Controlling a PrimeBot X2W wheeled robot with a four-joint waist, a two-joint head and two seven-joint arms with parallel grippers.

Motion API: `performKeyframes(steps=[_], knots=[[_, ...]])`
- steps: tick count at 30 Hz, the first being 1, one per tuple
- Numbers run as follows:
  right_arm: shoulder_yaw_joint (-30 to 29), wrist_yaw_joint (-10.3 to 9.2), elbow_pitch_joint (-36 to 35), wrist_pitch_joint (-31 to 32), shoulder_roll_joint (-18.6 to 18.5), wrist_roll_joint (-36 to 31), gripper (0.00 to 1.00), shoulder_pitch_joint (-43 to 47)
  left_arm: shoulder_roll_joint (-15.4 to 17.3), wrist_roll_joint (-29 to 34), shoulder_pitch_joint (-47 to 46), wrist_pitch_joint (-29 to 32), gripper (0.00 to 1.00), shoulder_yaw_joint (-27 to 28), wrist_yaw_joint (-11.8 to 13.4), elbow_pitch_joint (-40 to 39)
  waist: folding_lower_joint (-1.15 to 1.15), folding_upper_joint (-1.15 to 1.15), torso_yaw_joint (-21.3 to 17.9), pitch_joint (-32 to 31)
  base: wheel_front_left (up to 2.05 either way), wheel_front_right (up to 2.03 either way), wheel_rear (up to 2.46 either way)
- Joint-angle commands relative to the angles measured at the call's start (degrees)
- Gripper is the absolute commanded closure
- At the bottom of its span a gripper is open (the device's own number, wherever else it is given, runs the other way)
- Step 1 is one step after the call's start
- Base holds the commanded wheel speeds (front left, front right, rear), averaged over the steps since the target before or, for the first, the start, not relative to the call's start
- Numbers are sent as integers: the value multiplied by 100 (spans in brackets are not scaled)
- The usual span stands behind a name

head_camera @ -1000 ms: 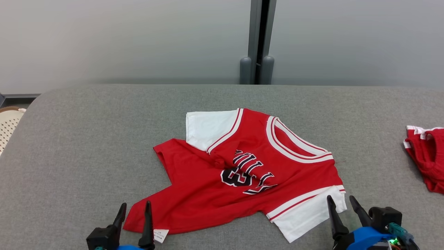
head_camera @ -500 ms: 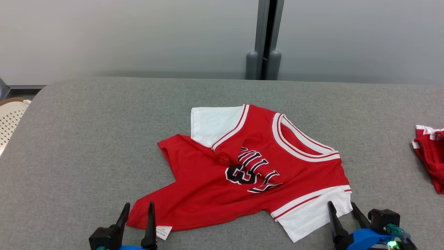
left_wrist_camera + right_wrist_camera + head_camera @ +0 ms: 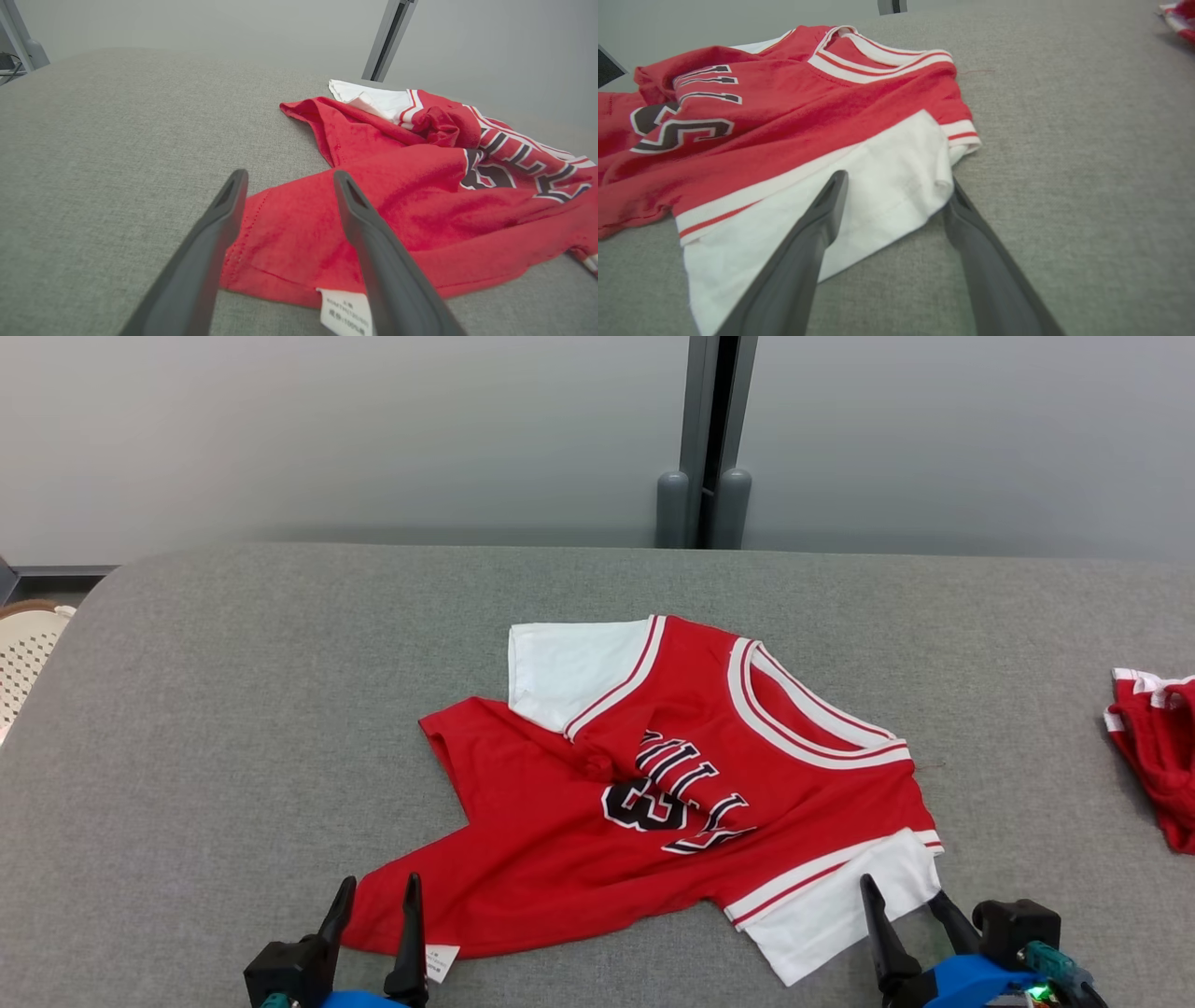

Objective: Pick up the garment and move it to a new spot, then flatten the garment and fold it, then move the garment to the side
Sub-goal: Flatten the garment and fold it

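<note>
The red shirt (image 3: 653,784) lies rumpled on the middle of the grey table (image 3: 233,709), front up. Its collar points far right and its hem near left. One white sleeve is at the far side and the other white sleeve (image 3: 840,919) at the near right.

The head view takes in the whole shirt with its dark lettering and number creased across the chest. The left wrist view adds the stitched hem corner and the white label (image 3: 346,311) sticking out from under the near edge. The right wrist view adds how the near sleeve's edge covers one fingertip.

The left gripper (image 3: 381,879) sits at the near left corner of the hem with its fingers well apart and nothing pinched between the pads. The corner shows between the fingers, and the label is just beside the right-hand finger. The right gripper (image 3: 900,887) is at the near sleeve, also spread wide. One finger lies in front of the white cloth and the other's tip is hidden behind the sleeve's outer edge. It is not pinching the cloth, and I cannot tell whether it touches it.

There are two grippers, one shirt with two sleeves, and one label. A second red garment (image 3: 1158,756), bunched, lies at the far right edge of the table, well apart from the shirt. A grey post (image 3: 702,439) stands against the pale wall beyond, and a pale perforated thing (image 3: 23,658) sits off the table's left end.
</note>
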Motion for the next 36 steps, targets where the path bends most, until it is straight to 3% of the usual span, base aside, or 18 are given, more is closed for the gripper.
performKeyframes(steps=[1, 17, 27, 28, 29, 30, 36], knots=[[15, 0, -64, -4, -18, 36, 0, 75, -2, -16, -15, -15, 0, -6, -13, 4, 0, 0, -3, -7, 0, 0, 0], [116, 0, -471, -4, -18, 84, 0, 159, -2, 22, 8, -15, 0, -41, -45, 68, 0, 0, 15, -72, 0, 0, 0], [55, 0, -105, -4, -18, 220, 0, 22, -2, 59, 46, -15, 0, -8, -75, 120, 0, 0, 46, -128, 0, 0, 0], [43, 0, -83, -4, -18, 229, 18, -12, -2, 67, 39, -15, 0, -5, -77, 121, 0, 0, 45, -128, 0, 0, 0], [25, 0, -52, -4, -18, 253, 79, -32, -2, 77, 36, -15, 0, -1, -77, 118, 0, 0, 44, -128, 0, 0, 0], [11, 0, -26, -4, -18, 265, 100, -43, -2, 84, 36, -15, 0, 4, -76, 118, 0, 0, 42, -127, 0, 0, 0], [-72, 0, 30, -4, -18, 328, 100, -106, -2, 32, 32, -15, 0, 33, -78, 151, 0, 0, 22, -115, 0, 0, 0]])
